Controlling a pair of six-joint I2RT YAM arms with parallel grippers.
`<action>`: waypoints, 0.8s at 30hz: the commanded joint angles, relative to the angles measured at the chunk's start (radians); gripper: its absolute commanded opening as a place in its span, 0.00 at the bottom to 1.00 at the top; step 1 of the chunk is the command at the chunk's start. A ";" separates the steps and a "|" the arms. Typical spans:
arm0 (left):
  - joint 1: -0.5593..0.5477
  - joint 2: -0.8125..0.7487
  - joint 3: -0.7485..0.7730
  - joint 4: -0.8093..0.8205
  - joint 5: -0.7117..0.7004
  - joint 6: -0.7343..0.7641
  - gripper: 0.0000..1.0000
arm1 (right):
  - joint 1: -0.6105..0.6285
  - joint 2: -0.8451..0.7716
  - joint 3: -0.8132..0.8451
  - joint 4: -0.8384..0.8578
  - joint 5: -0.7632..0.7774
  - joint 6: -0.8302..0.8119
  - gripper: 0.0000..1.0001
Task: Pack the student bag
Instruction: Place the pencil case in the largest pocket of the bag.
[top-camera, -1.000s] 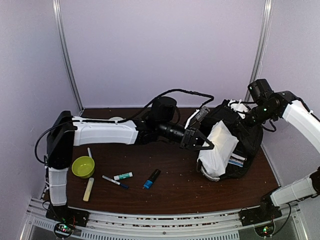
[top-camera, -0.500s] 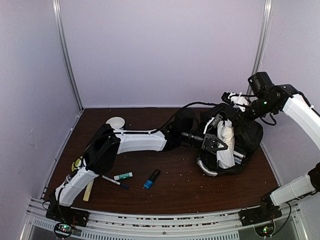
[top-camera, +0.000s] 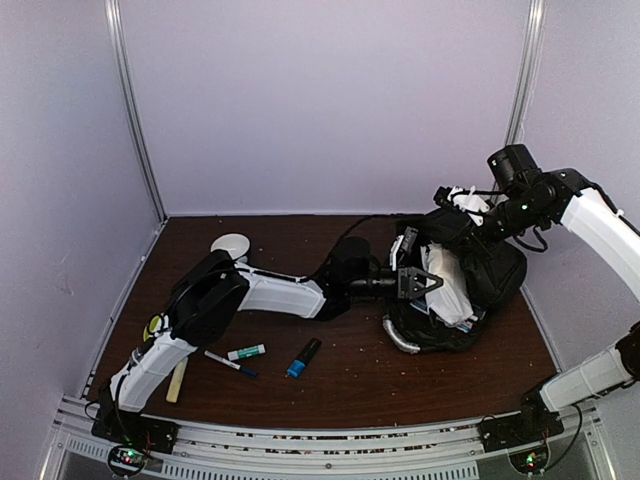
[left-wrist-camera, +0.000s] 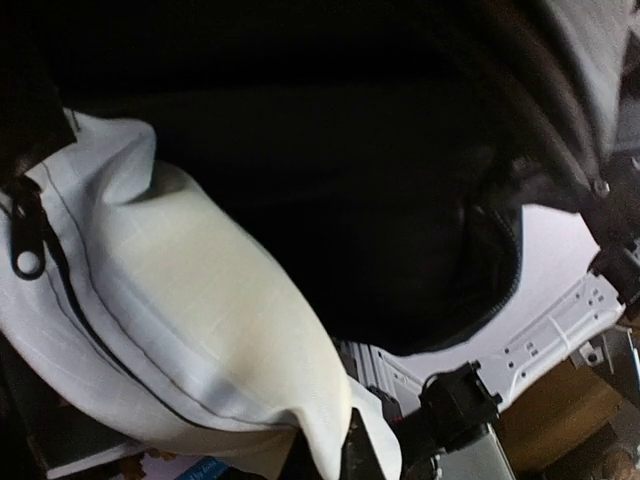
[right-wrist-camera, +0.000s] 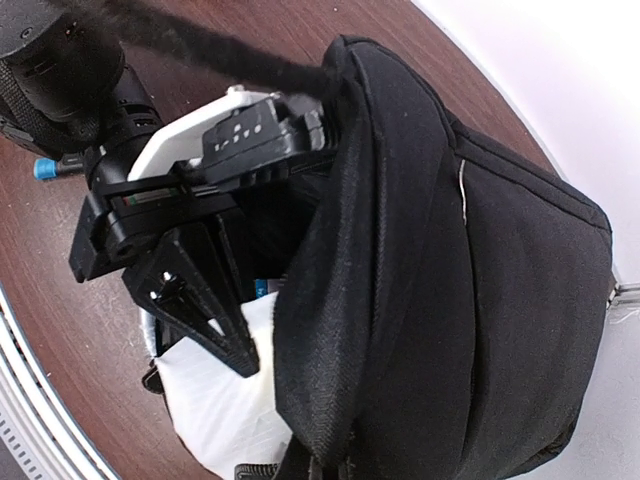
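The student bag (top-camera: 492, 272) lies open at the right of the table, its black inside (left-wrist-camera: 350, 170) filling the left wrist view. My left gripper (top-camera: 428, 284) reaches into its mouth, shut on a corner of a white fabric pouch (top-camera: 447, 285) that sits partly inside the bag. That pinched corner shows at the bottom of the left wrist view, where the left gripper (left-wrist-camera: 345, 455) clamps the pouch (left-wrist-camera: 150, 330). My right gripper (top-camera: 470, 206) is shut on the bag's upper edge and holds it raised. In the right wrist view the right gripper (right-wrist-camera: 345, 470) nips the black fabric (right-wrist-camera: 450, 300), with the pouch (right-wrist-camera: 210, 400) below.
The bag's grey curved handle (top-camera: 398, 338) rests on the table. On the left lie a teal marker (top-camera: 246, 352), a pen (top-camera: 230, 363), a blue-capped highlighter (top-camera: 303, 357) and a cream stick (top-camera: 177, 381). A white disc (top-camera: 230, 243) sits at the back. A green bowl (top-camera: 153, 325) peeks from behind the left arm.
My left arm has stretched to the right and carried the white pouch deeper into the bag's mouth. My right gripper has lifted the bag's edge slightly up and left.
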 joint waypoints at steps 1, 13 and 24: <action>0.032 -0.032 -0.010 0.245 -0.325 -0.107 0.00 | 0.033 -0.022 0.020 0.028 -0.079 -0.011 0.00; -0.032 0.113 0.284 -0.120 -0.621 -0.070 0.00 | 0.080 0.005 -0.020 0.042 -0.107 -0.037 0.00; -0.030 -0.070 -0.105 0.053 -0.512 -0.008 0.34 | 0.084 -0.001 -0.123 0.087 -0.071 -0.049 0.00</action>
